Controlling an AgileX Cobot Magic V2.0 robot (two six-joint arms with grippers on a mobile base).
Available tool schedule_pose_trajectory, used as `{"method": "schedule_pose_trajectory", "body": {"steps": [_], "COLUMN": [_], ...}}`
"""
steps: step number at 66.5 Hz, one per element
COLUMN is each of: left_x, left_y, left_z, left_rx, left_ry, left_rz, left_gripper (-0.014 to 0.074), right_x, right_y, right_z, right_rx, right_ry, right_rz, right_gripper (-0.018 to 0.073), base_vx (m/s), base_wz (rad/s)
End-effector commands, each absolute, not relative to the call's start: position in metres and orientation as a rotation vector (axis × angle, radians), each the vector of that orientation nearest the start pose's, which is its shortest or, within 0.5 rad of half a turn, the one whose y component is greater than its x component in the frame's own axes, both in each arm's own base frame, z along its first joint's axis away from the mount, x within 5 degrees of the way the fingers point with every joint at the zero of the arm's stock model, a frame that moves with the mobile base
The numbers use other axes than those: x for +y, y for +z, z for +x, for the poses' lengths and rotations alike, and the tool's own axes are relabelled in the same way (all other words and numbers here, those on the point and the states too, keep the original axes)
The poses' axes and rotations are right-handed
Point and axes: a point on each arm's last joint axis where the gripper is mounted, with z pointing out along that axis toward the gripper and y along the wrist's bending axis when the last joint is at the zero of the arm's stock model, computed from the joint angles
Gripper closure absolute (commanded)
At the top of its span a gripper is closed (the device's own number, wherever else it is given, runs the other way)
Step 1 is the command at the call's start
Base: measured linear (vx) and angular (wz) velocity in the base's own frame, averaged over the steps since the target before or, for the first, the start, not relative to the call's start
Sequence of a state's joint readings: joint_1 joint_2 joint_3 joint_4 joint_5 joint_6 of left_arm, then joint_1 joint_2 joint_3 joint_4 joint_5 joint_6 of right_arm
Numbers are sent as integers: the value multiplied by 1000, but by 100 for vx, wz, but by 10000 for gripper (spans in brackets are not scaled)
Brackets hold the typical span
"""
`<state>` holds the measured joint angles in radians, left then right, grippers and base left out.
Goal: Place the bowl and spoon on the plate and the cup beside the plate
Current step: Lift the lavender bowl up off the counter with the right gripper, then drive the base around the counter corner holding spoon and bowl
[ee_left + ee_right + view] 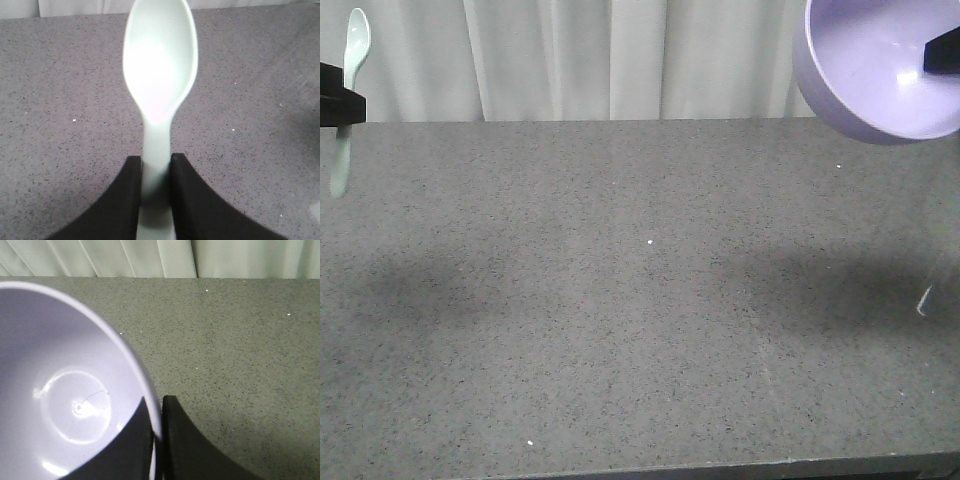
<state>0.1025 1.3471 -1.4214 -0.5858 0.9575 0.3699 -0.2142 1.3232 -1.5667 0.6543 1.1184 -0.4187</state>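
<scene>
Step in hand: both pieces are held clear of the table point(640, 300) — the carrying stage, with nothing set down yet.
Left gripper point(156, 195): closed tight on the flat handle of the spoon point(160, 65). The scoop is held upward, its hollow turned toward the wrist camera.
Right gripper point(157, 440): pinched on the rim of the bowl point(65, 390), one finger inside the wall and one outside. The bowl is hung tilted at the upper right of the front view.
Plate and cup: not seen in any view, so their places cannot be told.
Progress: judged early — no item is arranged yet.
Next move: the plate must be found first. The bowl is then to be levelled and lowered onto it before release, and the spoon laid on the plate afterwards.
</scene>
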Motion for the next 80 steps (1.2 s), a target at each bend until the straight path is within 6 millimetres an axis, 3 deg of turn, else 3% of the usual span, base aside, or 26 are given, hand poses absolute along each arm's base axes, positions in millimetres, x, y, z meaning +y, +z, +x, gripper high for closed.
{"method": "schedule_pose_trajectory", "body": {"steps": [1, 80], "left_x": [-14, -14], "left_y": [437, 437], "left_z": [276, 276], "left_rx": [2119, 2119], "left_ry": [-492, -492], "left_rz": [118, 118], "left_gripper": [604, 604], "right_x": [-3, -3], "right_y": [479, 479], "right_z": [254, 254], "right_rx": [2058, 2060], "right_ry": [484, 485], "right_rz": [-165, -166], "right_gripper": [566, 566], "base_vx": [-2, -1], "base_wz": [-17, -32]}}
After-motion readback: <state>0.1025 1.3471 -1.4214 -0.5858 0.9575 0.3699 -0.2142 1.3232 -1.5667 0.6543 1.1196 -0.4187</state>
